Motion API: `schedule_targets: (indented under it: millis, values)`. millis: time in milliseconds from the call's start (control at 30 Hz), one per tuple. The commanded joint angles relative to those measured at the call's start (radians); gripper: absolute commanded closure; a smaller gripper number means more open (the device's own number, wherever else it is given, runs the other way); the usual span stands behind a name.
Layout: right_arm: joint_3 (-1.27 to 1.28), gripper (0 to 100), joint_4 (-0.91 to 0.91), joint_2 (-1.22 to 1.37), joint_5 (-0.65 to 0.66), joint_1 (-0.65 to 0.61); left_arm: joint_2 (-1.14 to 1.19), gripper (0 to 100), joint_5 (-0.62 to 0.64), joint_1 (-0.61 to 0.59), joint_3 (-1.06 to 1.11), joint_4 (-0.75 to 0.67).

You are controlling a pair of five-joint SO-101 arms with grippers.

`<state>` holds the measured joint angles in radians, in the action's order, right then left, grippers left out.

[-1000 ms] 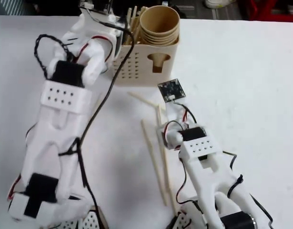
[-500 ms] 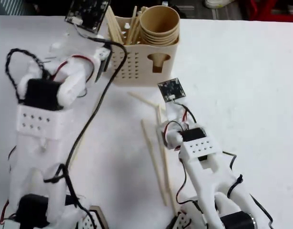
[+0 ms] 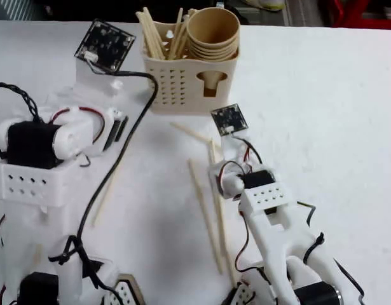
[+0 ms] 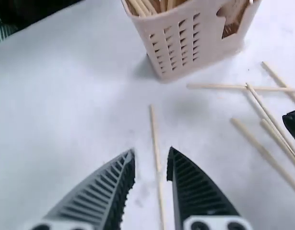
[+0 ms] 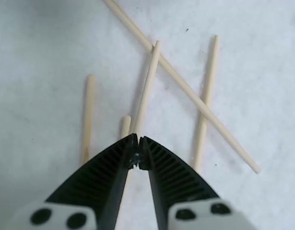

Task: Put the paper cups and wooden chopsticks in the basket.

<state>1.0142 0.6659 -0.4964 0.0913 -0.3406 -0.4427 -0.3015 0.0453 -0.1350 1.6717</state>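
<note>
The left gripper [image 4: 151, 152] is held low over the table [image 3: 329, 95] with its jaws spread. A single chopstick [image 4: 153, 122] is framed in the gap between them; no contact with either jaw can be made out. The right gripper [image 5: 136, 140] is seen with its tips pressed together above a loose cluster of chopsticks [image 5: 146, 86], and whether one of them is nipped cannot be told. These sticks are scattered flat and partly crossed on the table, in the space between the two arms. Beyond both grippers the basket [image 3: 182, 89] is stood upright. A stack of paper cups [image 3: 212, 35] is nested in it, and a bundle of chopsticks [image 3: 154, 35] is propped on end beside the cups.
</note>
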Motion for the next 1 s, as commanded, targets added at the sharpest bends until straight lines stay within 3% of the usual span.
schedule_targets:
  millis: [0,100,267,400,567,967]
  values:
    - [-0.009,98.1,-0.002,-0.001,0.008,-0.004,-0.105,88,-0.006,-0.007,0.106,-0.006]
    - [-0.043,96.2,0.062,-0.001,0.002,-0.042,-0.209,88,-0.006,-0.007,0.279,-0.092]
    - [-0.089,82.0,0.211,0.001,-0.003,-0.082,-0.401,87,-0.006,-0.007,0.618,-0.278]
    - [-0.084,85.1,0.206,0.001,-0.003,-0.105,-0.504,87,-0.006,-0.022,0.853,-0.379]
    - [-0.092,86.1,0.203,0.056,-0.003,-0.130,-0.553,87,-0.006,-0.134,1.056,-0.522]
    - [-0.232,86.5,0.171,0.369,-0.003,-0.114,-0.559,87,-0.006,-0.199,1.289,-0.701]
